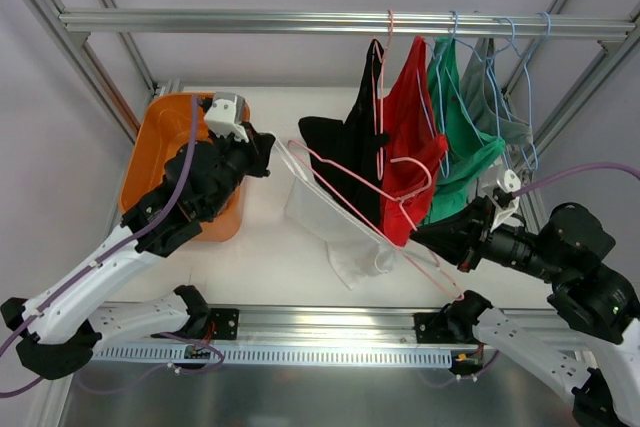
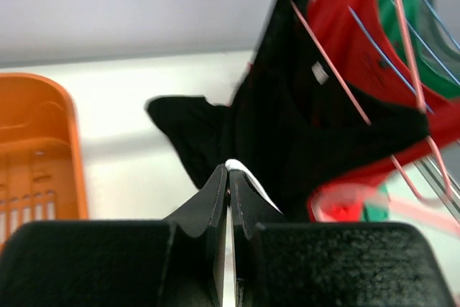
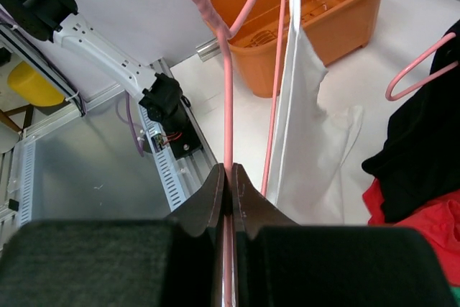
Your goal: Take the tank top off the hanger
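Both grip: left end effector (image 2: 228, 175) pinches the white tank top (image 1: 345, 247), right end effector (image 3: 228, 172) clamps the pink hanger (image 3: 228, 91).

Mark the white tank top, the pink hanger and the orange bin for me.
white tank top (image 1: 322, 225), top view, middle of the cloth
pink hanger (image 3: 228, 106), right wrist view, midway along its straight bar
orange bin (image 1: 165, 132), top view, bare inner floor
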Robot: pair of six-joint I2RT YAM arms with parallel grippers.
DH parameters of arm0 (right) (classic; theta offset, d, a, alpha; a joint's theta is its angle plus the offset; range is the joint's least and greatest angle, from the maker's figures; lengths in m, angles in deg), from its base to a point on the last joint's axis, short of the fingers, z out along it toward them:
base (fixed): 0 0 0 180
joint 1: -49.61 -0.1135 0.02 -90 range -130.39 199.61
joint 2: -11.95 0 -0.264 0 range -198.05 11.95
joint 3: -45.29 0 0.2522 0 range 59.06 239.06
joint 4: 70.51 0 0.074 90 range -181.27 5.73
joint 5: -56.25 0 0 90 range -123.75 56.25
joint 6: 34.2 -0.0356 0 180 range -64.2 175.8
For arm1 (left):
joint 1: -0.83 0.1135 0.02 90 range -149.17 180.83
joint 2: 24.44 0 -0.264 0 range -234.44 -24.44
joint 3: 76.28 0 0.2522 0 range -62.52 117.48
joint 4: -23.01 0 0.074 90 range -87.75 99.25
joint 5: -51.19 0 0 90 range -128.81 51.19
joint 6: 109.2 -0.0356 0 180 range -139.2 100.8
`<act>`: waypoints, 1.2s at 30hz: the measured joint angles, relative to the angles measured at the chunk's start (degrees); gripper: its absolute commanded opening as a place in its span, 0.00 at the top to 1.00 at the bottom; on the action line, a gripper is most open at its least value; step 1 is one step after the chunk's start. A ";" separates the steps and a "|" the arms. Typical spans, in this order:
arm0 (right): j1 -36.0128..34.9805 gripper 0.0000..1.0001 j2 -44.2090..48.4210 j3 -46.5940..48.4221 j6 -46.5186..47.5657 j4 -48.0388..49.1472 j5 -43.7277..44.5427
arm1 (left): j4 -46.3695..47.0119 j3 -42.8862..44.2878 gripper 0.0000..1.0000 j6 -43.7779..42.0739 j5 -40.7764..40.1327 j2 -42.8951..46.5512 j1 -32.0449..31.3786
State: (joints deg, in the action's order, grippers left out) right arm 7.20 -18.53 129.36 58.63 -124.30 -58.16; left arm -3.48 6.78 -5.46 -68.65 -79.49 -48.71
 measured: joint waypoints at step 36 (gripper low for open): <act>-6.36 1.00 -13.33 -24.50 -2.99 77.44 4.24 | -7.28 -28.70 0.26 12.79 23.80 -1.05 0.00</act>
State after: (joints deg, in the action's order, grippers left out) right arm 0.84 -31.87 104.86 55.63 -46.86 -53.92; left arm -10.76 -21.92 7.32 -44.85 -80.54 -48.71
